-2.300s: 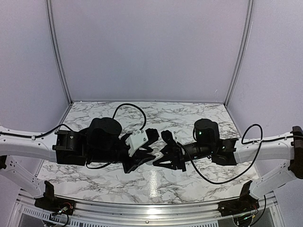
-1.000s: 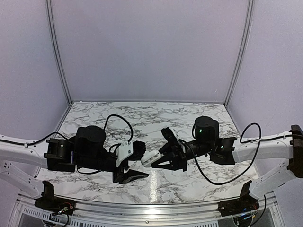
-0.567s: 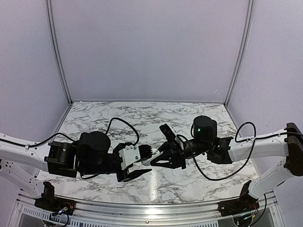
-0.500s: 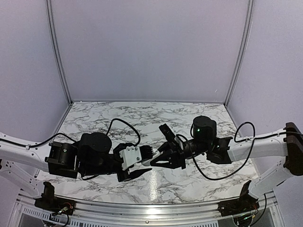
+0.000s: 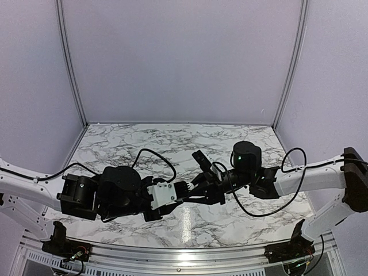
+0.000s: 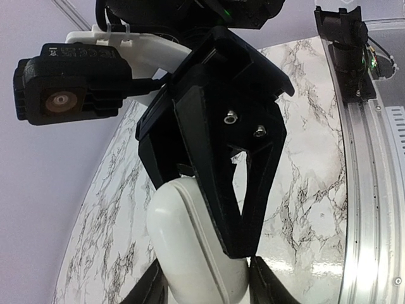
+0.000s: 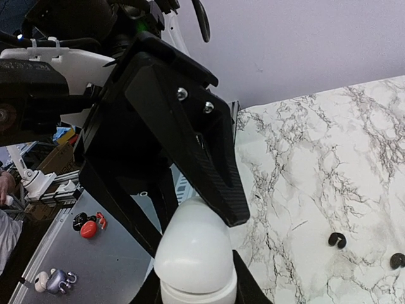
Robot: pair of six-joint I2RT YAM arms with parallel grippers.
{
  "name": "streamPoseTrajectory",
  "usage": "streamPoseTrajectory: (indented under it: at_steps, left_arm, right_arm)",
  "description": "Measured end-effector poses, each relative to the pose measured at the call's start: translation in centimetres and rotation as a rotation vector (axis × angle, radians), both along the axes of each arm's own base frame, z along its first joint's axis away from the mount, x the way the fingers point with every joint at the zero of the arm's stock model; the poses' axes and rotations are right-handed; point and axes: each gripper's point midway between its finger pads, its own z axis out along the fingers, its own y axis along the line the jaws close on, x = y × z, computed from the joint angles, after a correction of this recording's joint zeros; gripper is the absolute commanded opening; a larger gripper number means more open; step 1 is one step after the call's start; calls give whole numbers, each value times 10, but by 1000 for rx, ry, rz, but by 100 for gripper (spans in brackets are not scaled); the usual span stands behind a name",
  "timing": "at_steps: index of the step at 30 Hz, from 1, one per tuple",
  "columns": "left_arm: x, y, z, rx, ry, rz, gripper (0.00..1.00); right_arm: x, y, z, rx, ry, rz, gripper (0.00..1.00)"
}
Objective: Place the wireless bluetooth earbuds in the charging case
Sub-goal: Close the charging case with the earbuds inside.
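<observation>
Your left gripper [image 6: 202, 288] and right gripper [image 7: 195, 288] meet nose to nose at the lower centre of the overhead view. Both are clamped on the charging case [image 6: 180, 253], a white rounded shell held above the marble table [image 7: 304, 158]. The two black earbuds [image 7: 336, 240] lie loose on the marble at the lower right of your right wrist view, near each other.

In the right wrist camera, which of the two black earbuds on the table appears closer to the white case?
The left earbud, nearer the white case; the other earbud lies farther right and slightly lower, at the picture's edge.
</observation>
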Motion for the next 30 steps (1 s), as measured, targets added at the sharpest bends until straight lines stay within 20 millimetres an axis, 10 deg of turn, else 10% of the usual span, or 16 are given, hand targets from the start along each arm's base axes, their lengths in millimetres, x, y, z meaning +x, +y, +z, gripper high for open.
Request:
streamPoseTrajectory:
  at_steps: [4,14,30]
  left_arm:
    - [0,0,1,15,-20,7,56]
    - [-1,-1,-13,111,-84,-11,66]
    - [-5,-12,-12,155,-151,-51,39]
  right_arm:
    - [0,0,0,2,-3,1,0]
    - [-2,4,-13,-40,49,9,0]
    - [-5,7,-23,-86,116,16,0]
